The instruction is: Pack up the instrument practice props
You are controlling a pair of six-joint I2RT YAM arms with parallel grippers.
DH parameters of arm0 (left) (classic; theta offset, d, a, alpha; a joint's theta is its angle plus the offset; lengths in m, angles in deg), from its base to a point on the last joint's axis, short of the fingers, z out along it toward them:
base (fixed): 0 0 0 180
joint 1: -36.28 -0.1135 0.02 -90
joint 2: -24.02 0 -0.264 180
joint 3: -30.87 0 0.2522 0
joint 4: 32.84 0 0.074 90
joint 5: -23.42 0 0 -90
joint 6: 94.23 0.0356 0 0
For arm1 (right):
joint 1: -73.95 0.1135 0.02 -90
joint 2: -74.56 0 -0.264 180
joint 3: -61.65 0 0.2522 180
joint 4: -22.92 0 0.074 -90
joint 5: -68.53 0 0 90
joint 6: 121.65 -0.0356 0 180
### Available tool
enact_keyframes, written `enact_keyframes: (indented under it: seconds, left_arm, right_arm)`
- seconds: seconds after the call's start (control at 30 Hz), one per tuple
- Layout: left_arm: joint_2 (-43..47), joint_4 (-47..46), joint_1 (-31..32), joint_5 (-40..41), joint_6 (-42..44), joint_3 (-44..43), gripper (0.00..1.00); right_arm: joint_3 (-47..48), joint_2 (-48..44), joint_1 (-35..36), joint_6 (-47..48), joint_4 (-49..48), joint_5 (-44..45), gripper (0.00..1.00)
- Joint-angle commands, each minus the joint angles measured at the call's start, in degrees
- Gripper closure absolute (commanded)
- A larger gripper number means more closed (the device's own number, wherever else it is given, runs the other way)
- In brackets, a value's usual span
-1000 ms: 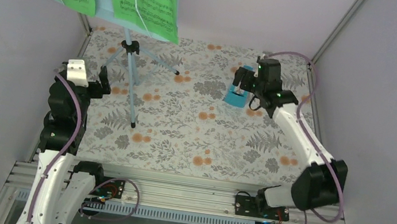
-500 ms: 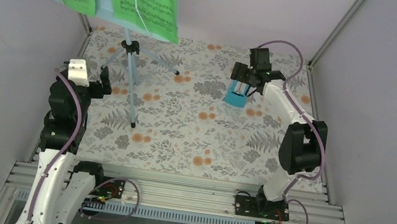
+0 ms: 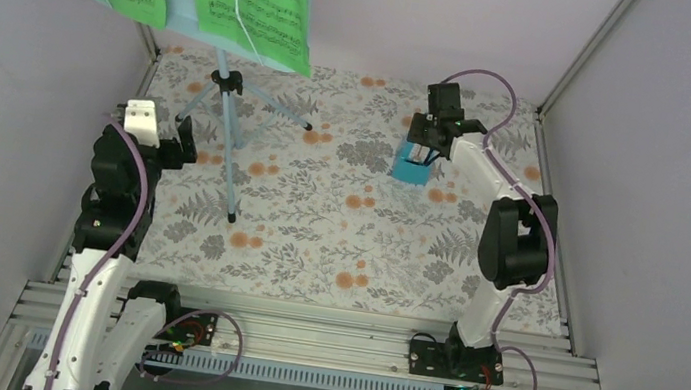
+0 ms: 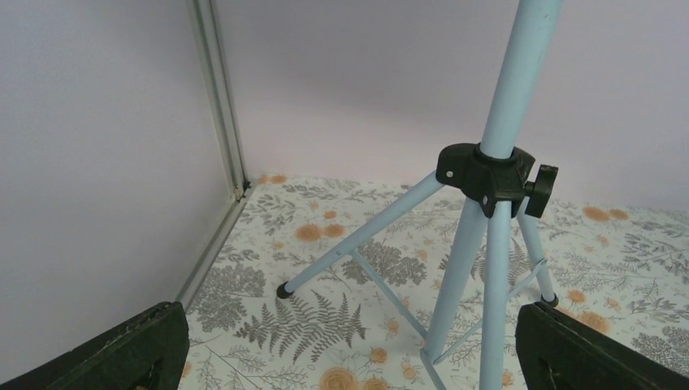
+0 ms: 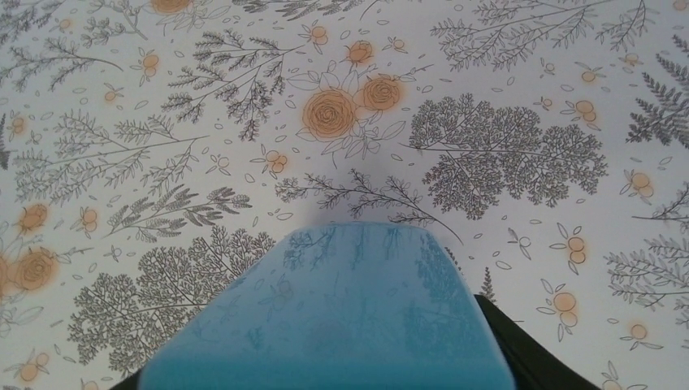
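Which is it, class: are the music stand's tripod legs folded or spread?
Spread: the legs of the music stand fan out from the black collar, feet apart on the floral cloth.

Lighting bright, even, diffuse; shadows faint. In the right wrist view the metronome (image 5: pixel 333 325) is out of focus, its glossy top mirroring the tabletop (image 5: pixel 487 146) pattern.
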Motion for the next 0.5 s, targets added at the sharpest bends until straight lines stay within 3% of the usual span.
enact_keyframes:
  seconds: [0.0,0.3,0.47]
  left_arm:
    - [-0.52,-1.42,-0.35,1.29,0.43,0.11,0.00]
    - [0.35,-1.29,-1.21,3.04,0.61,0.33,0.00]
    - [0.87,-1.20,-1.44,3.23,0.62,0.48,0.00]
  right_arm:
    - [-1.43,-3.14,-0.47,0.82,-1.23,0.62,0.55]
    - [-7.69,-14.56,0.10,1.78,-0.34,-2.11,0.59]
    - [-12.72,-20.71,3.95,-0.04,0.05,-3.61,0.61]
